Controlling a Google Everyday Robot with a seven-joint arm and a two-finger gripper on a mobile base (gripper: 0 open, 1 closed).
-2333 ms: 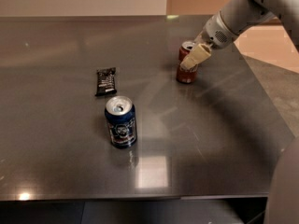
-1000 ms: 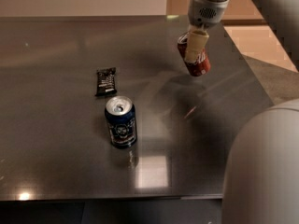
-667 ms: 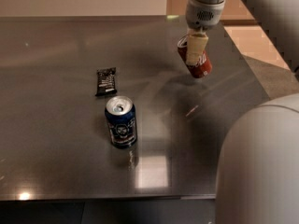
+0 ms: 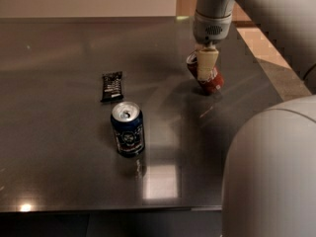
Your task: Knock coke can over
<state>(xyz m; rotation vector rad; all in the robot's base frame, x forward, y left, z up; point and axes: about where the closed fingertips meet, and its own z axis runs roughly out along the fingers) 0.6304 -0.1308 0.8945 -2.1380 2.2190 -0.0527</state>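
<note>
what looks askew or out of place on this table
The coke can at the far right is tilted, its top leaning left, with the tool against it. The blue can stands upright; the snack bar lies flat.

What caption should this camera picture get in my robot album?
The claw sits against the tilted red coke can far across the table; the blue can stands upright nearer.

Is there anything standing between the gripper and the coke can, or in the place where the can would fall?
Nothing visible does. The gripper is right at the tilted coke can, with nothing seen between them. The blue can and the candy bar sit well apart from it, toward the picture's left.
</note>
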